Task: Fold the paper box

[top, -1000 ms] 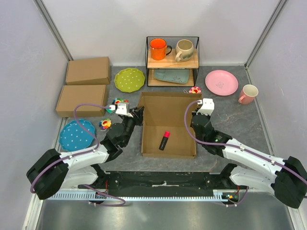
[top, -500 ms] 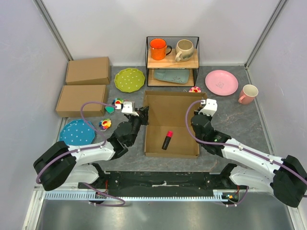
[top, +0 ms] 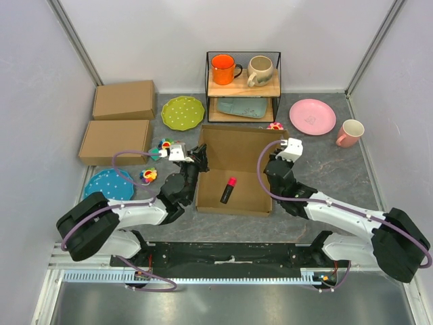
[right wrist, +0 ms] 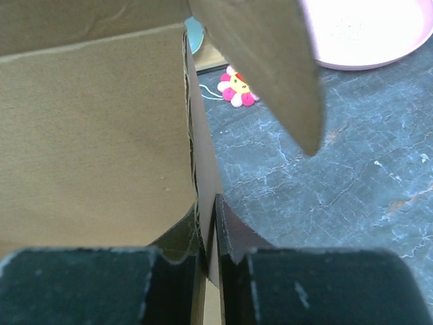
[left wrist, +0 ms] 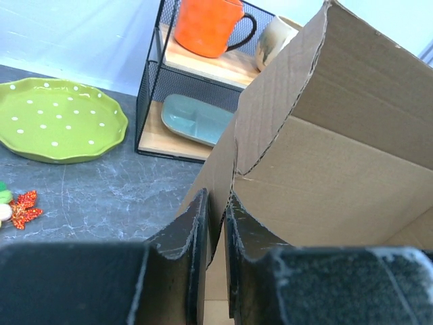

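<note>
Further left now, paper box (top: pixel 247 181) on grey stone-look table (top: pixel 325 157) (white walls (top: pixel 135 40)).

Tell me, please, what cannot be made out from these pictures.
- Top view: the red-and-black object in the paper box is too small to identify.
- Left wrist view: the box wall clamped by the left gripper hides the box's inside.
- Right wrist view: the wall clamped by the right gripper hides what lies behind it; the frame edge cuts off the pink plate.

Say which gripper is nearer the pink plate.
Right. The right gripper pinches the paper box's right wall, just short of the pink plate; the left gripper pinches the left wall.
</note>
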`<act>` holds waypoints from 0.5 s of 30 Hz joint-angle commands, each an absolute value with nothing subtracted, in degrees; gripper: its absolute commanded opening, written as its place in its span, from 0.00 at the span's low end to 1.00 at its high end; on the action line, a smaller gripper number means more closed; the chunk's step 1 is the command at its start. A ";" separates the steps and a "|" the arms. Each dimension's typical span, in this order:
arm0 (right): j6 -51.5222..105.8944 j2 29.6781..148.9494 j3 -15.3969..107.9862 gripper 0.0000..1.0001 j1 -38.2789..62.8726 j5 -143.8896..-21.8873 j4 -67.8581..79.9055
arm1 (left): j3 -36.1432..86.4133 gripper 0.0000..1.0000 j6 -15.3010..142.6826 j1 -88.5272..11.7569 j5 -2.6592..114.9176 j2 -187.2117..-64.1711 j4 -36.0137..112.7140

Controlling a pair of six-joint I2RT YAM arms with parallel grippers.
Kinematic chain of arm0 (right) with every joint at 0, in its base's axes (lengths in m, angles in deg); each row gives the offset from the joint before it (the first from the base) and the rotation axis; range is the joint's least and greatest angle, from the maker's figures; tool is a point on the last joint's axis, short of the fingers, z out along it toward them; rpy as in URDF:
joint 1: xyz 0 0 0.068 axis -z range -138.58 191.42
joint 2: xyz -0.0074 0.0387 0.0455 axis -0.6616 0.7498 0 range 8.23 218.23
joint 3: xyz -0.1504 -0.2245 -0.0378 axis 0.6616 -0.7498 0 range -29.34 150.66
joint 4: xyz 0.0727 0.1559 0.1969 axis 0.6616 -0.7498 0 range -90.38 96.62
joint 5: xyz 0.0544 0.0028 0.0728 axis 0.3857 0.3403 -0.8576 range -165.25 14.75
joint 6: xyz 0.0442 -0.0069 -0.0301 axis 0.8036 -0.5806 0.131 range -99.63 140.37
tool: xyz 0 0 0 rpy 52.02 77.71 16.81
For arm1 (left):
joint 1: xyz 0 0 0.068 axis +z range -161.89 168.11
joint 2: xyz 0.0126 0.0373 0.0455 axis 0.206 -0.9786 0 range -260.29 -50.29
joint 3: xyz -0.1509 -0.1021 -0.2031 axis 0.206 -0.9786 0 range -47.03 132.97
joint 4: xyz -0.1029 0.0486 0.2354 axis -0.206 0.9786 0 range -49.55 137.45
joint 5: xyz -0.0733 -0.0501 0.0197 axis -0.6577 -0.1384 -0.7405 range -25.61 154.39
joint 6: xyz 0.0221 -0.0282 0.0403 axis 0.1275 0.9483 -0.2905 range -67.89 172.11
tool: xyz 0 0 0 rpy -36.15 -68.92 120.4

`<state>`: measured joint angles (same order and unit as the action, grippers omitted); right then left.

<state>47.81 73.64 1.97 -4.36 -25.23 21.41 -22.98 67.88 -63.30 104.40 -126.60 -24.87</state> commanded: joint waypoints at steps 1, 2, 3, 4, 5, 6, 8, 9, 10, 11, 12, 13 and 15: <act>50.08 76.25 3.71 0.14 -5.16 -29.10 31.92 | -22.86 0.19 68.81 -64.62 103.68 -129.99 -36.53; 49.82 76.61 3.62 0.14 -5.16 -29.10 32.89 | -23.04 0.19 68.72 -64.62 103.59 -130.52 -38.37; 49.29 77.05 3.53 0.14 -5.16 -29.10 34.03 | -23.39 0.19 68.64 -64.62 103.59 -131.14 -39.43; 48.33 77.92 3.18 0.14 -5.07 -28.93 36.48 | -23.65 0.19 68.11 -64.62 103.68 -132.10 -40.40; 47.97 78.63 3.01 0.15 -5.16 -28.76 37.63 | -23.92 0.19 67.85 -64.62 103.68 -132.81 -42.67; 47.62 79.16 2.92 0.15 -5.16 -28.58 38.78 | -24.35 0.19 67.58 -64.62 103.76 -133.34 -43.65; 46.65 81.35 2.92 0.15 -5.16 -28.14 41.07 | -25.23 0.19 67.06 -64.71 103.68 -134.74 -46.02; 46.39 81.71 2.92 0.15 -5.25 -28.23 41.51 | -26.02 0.19 66.79 -64.62 103.59 -135.18 -48.21; 46.04 82.14 2.74 0.15 -5.16 -28.49 42.47 | -26.46 0.20 65.66 -64.62 103.33 -135.45 -49.36; 45.43 82.24 2.48 0.15 -5.16 -28.75 43.09 | -26.82 0.20 65.12 -64.62 103.50 -135.97 -50.15; 45.16 82.24 2.04 0.15 -5.16 -28.75 43.79 | -27.52 0.20 64.60 -64.62 103.59 -136.24 -51.38; 44.90 82.06 0.82 0.15 -5.16 -28.67 45.54 | -27.96 0.20 63.63 -64.53 104.11 -136.42 -52.09; 44.19 81.62 -1.20 0.15 -5.16 -28.93 47.13 | -29.36 0.20 63.54 -64.45 104.64 -137.12 -54.63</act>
<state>44.16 82.14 1.36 -4.05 -23.20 36.97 -26.76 65.41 -63.24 106.72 -134.97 -36.17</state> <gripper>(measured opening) 0.153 0.196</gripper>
